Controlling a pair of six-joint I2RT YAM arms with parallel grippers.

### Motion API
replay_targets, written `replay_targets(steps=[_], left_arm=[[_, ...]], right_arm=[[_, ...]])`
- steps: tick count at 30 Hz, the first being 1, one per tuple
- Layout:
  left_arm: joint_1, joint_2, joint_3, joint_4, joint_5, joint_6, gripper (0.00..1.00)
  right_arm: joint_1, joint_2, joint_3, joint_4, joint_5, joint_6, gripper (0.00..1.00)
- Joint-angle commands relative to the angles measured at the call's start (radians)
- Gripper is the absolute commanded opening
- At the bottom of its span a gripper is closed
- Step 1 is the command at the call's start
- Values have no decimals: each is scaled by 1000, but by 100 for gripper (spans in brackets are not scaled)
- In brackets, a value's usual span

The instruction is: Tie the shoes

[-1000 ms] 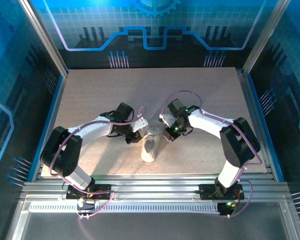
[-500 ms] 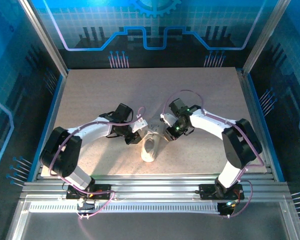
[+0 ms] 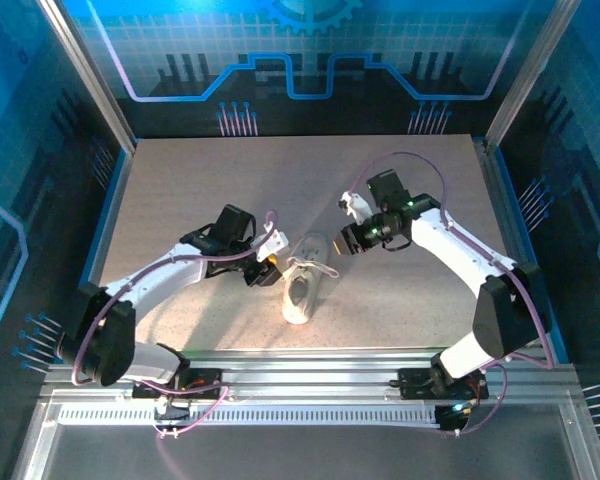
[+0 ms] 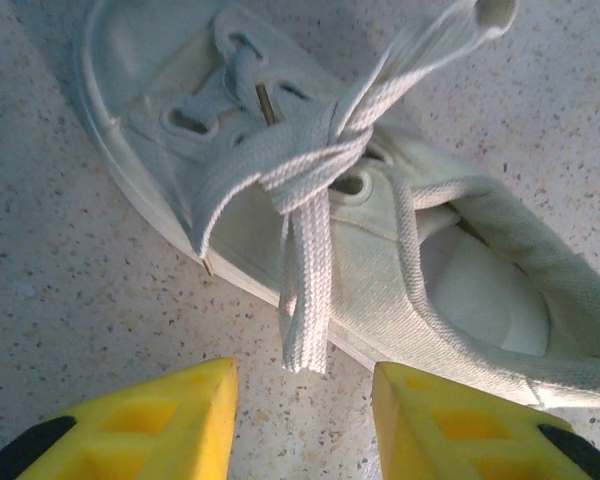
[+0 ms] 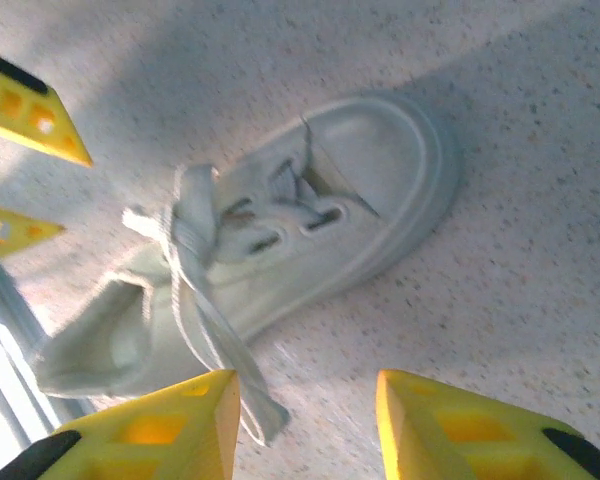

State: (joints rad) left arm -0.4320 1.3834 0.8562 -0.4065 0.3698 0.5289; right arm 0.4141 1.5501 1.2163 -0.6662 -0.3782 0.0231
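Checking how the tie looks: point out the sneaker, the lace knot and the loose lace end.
sneaker (image 3: pixel 298 300), top external view, on the upper near the toe.
lace knot (image 4: pixel 322 160), left wrist view, where the laces cross.
loose lace end (image 4: pixel 305 340), left wrist view, just above its cut tip.

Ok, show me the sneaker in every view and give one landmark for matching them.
Top external: sneaker at the middle of the table.
Left wrist: sneaker across the upper frame, toe upper left, heel opening right.
Right wrist: sneaker centre-left, diagonal, toe upper right.
Shared landmark: lace knot over the tongue.
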Motion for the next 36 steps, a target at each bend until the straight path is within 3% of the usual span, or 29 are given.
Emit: replay_targets(steps=[1, 5, 15, 23, 36], left_arm=[[-3, -9, 5, 53, 9, 11, 37], [-28, 80, 76, 108, 6, -14, 28], [-100, 207, 96, 245, -14, -63, 26], [-118, 210, 111, 162, -21, -60, 17], [-140, 121, 89, 80, -31, -94, 18]], right_arm=[[19, 77, 60, 12, -65, 102, 40], [43, 145, 60, 88, -105, 228, 38], [70, 257, 80, 171, -155, 458, 36], [118, 326, 157, 129, -119, 516, 32], [124, 300, 210, -7, -71, 616, 36]])
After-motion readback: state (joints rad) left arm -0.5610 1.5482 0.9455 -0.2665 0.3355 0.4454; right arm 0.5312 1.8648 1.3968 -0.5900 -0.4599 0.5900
